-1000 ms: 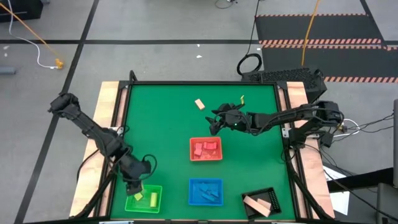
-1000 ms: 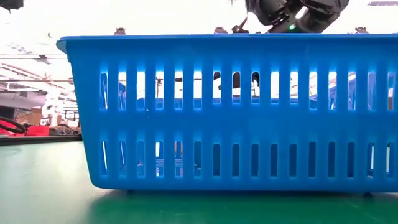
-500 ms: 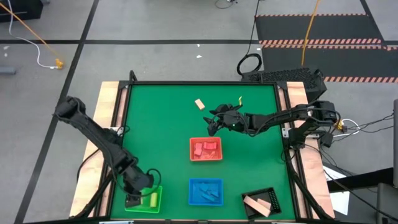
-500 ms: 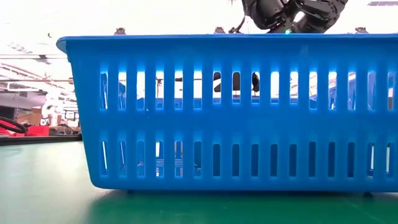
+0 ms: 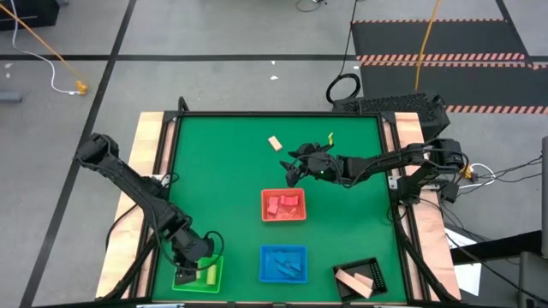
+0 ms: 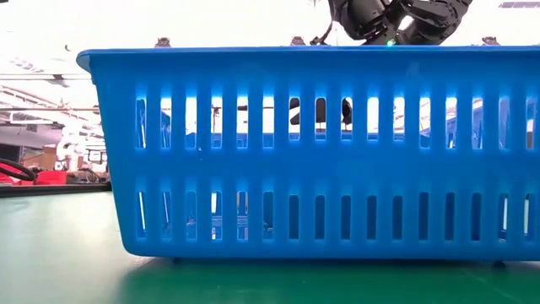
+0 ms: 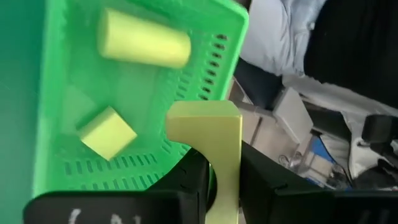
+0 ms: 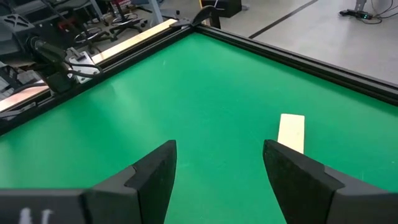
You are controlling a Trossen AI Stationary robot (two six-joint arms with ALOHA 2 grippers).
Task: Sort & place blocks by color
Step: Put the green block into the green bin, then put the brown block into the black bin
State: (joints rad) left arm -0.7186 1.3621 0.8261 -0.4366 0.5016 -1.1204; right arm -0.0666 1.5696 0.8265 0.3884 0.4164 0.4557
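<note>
My left gripper (image 5: 182, 275) is at the near left edge of the green tray (image 5: 205, 275), shut on a yellow arch block (image 7: 208, 127). A yellow cylinder (image 7: 144, 45) and a yellow cube (image 7: 107, 132) lie on the tray floor. My right gripper (image 5: 294, 175) hovers open over the table, just beyond the red tray (image 5: 283, 205). A tan block (image 5: 275, 143) lies flat on the mat ahead of its fingers, also seen as the tan block (image 8: 291, 132) in the right wrist view. A small yellow piece (image 5: 331, 137) is attached to my right arm's wrist. My left gripper pinches the yellow arch block between its two fingers, on the block's lower part (image 7: 225, 183). The block's squared end (image 7: 204, 118) sticks out past the fingertips over the green tray's slotted wall (image 7: 214, 62). It appears clear of the tray floor.
The red tray holds red blocks. The blue tray (image 5: 283, 263) holds blue blocks and fills the low view as the blue tray (image 6: 312, 152). A black tray (image 5: 360, 280) at the near right holds tan blocks. Open green mat lies on the far half of the table.
My left gripper has moved toward the table's near edge, carrying the yellow block to the green tray's edge, then held still. The right arm has kept its place.
</note>
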